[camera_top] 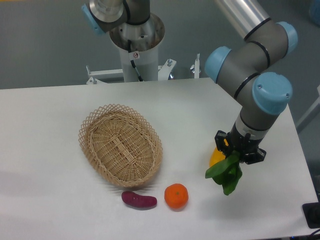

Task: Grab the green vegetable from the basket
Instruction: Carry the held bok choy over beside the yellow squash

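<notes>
The basket (120,145) is tan woven wicker, rough with an open lattice rim. The desk (45,190) looks smooth, matt white. The arm (250,55) shows matt grey shells, glossy blue plastic caps and a brushed metal tube. The orange (176,196) looks faintly glossy.

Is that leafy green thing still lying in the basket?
No, the green vegetable hangs from the pincer well to the right of the basket, which holds nothing.

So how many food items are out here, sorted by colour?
Green: 1, the leafy vegetable hanging from the gripper
Yellow: 1, the vegetable partly hidden behind it
Orange: 1, the orange
Purple: 1, the sweet potato
Total: 4
</notes>
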Available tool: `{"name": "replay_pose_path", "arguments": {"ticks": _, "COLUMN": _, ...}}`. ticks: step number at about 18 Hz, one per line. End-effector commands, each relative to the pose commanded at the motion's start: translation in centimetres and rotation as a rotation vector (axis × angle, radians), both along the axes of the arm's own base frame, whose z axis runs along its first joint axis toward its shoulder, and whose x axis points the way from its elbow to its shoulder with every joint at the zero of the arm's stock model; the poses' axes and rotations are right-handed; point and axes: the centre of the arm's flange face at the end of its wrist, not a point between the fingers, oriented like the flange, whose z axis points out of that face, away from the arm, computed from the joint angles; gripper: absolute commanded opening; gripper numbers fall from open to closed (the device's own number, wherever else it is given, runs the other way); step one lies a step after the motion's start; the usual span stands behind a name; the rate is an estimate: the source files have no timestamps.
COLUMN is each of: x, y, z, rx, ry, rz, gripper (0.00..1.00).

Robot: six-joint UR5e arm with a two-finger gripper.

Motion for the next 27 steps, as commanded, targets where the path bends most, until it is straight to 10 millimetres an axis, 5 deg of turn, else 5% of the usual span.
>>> {"name": "replay_pose_path", "arguments": {"ticks": 2, "x": -0.3, "y": -0.4, "z": -0.1, "rx": 0.006, "ry": -0.007, "rz": 0.022, "gripper": 0.07}}
{"name": "replay_pose_path", "arguments": {"ticks": 12, "x": -0.7, "y": -1.1, "z": 0.0, "rx": 0.033, "ry": -0.055, "rz": 0.069, "gripper": 0.03}}
{"name": "replay_pose_path", "arguments": {"ticks": 27, "x": -0.7, "y": -1.1, "z": -0.1, "rx": -0.033, "ry": -0.008, "rz": 0.001, "gripper": 0.09}}
